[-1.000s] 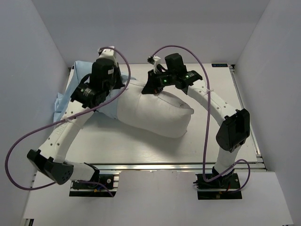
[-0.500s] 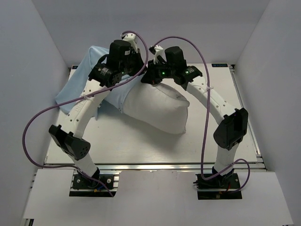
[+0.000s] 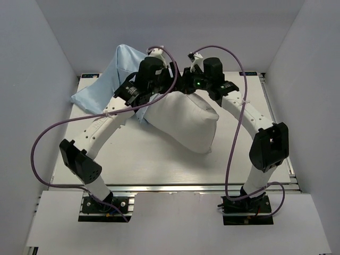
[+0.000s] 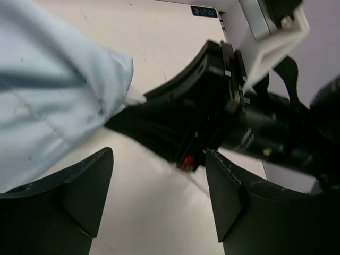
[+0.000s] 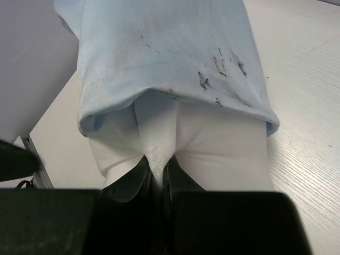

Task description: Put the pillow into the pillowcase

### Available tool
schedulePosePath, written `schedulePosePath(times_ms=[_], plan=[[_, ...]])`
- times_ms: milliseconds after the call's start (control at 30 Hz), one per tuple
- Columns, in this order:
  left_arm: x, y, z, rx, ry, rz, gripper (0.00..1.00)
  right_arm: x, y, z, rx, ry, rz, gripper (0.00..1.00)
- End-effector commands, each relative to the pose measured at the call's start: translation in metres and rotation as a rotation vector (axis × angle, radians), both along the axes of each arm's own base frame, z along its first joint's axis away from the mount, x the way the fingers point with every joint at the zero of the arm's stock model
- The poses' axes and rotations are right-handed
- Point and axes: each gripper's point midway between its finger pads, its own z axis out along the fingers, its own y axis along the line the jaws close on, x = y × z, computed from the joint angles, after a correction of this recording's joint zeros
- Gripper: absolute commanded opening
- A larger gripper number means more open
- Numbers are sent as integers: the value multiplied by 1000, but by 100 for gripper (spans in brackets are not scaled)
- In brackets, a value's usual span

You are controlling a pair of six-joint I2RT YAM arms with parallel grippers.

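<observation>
While the right fingers [image 5: 183, 178] pinch a fold of the pillow [image 3: 186, 125], which hangs above the tabletop [image 3: 138, 159], the left fingers [image 4: 79, 196] stand spread; the pillowcase [image 3: 106, 79] covers only its far end. Next, I think, the hem [image 5: 212, 100] needs gripping and pulling along.
</observation>
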Motion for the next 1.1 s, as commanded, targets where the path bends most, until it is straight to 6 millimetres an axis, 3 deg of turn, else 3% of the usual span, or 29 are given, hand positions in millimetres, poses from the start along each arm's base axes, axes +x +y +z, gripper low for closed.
schedulePosePath(times_ms=[0,100,133,167,233,267,367,400,500,667,700,767,800,833,933,967,1000,1067], plan=[[-25,39,71,-8,-136,88,80,26,-28,25,82,-61,-45,0],[-34,62,70,42,-155,139,80,45,-47,8,43,-36,-66,3],[-46,73,79,27,-181,148,80,50,-51,0,28,-26,-75,7],[-48,76,53,58,-150,151,80,56,-60,-4,19,-21,-90,16],[-62,90,40,61,-140,165,79,63,-66,-10,3,-17,-85,29],[-63,97,-2,126,-83,186,79,66,-72,-11,-1,-13,-87,42],[-71,117,-41,174,-56,244,79,71,-81,-7,-24,-42,-63,59],[-74,122,-71,220,-18,252,79,72,-85,-3,-35,-60,-63,63],[-71,128,-90,251,-20,278,81,81,-109,16,-93,-137,-105,75],[-48,120,-94,292,-29,263,82,98,-160,51,-252,-330,-211,83],[-41,116,-103,309,-7,246,82,97,-164,55,-271,-361,-212,84],[-26,117,-97,316,-8,245,82,88,-166,69,-307,-445,-183,89],[-18,115,-109,340,23,237,83,81,-163,64,-312,-446,-155,90],[-11,112,-102,333,18,225,83,69,-154,70,-294,-467,-105,89],[6,112,-114,349,55,186,83,49,-139,41,-359,-421,-12,89],[14,111,-109,337,38,181,83,42,-128,31,-379,-408,12,89],[17,109,-110,347,28,158,83,36,-126,8,-408,-372,27,89],[28,98,-110,335,12,113,83,34,-124,-13,-456,-343,-2,89]])
